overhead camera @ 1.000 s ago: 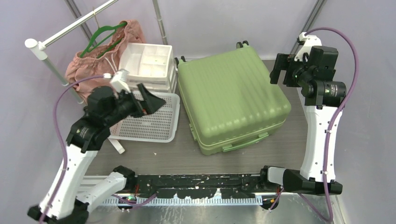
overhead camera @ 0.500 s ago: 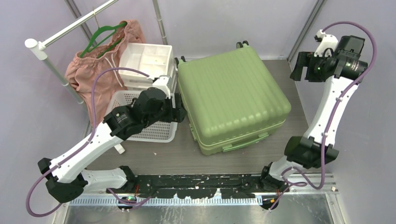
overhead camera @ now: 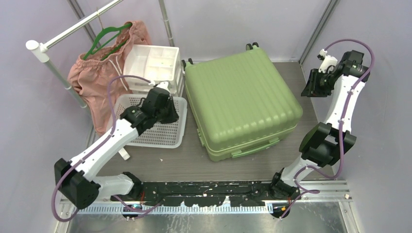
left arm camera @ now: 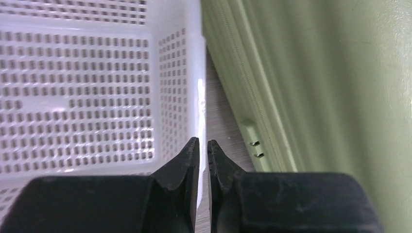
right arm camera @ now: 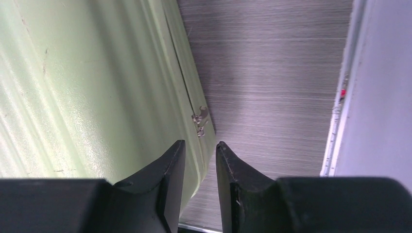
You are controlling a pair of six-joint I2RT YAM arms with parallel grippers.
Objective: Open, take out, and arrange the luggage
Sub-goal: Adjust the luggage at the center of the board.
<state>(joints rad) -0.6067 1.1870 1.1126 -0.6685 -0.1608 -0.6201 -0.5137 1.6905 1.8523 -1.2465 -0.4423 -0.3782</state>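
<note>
Seen from above: suitcase [overhead camera: 240, 104] flat on the table [overhead camera: 194, 162], ribbed green shell up, lid down and shut, wheels [overhead camera: 252, 46] toward the far wall. To its left, just beside it, a white basket [overhead camera: 150, 136]; behind the basket, a white drawer unit [overhead camera: 153, 63].

Left gripper [left arm camera: 203, 141] over the basket's right-hand wall, on the side nearest the suitcase. Fingers nearly together, only a thin slit between the tips. Basket wall lined up with that slit; impossible to tell whether pinched or merely hovered over. From the left wrist: suitcase to the right of the fingers, its green side filling the right half of the view, with a narrow strip of table between basket wall and shell. Small green tab [left arm camera: 248, 127] on the shell's side, a little right of the right finger. No contact between fingers and suitcase.

Right gripper [right arm camera: 200, 144] off the suitcase's right side, toward the far corner, pointing down. Fingers a modest gap apart, nothing between them. From the right wrist: shell edge running straight into that gap, left finger over the green side, right finger over bare table. Zip pulls [right arm camera: 199, 119] on the seam just beyond the tips, in line with the gap. No touch on the suitcase to be made out.
</note>
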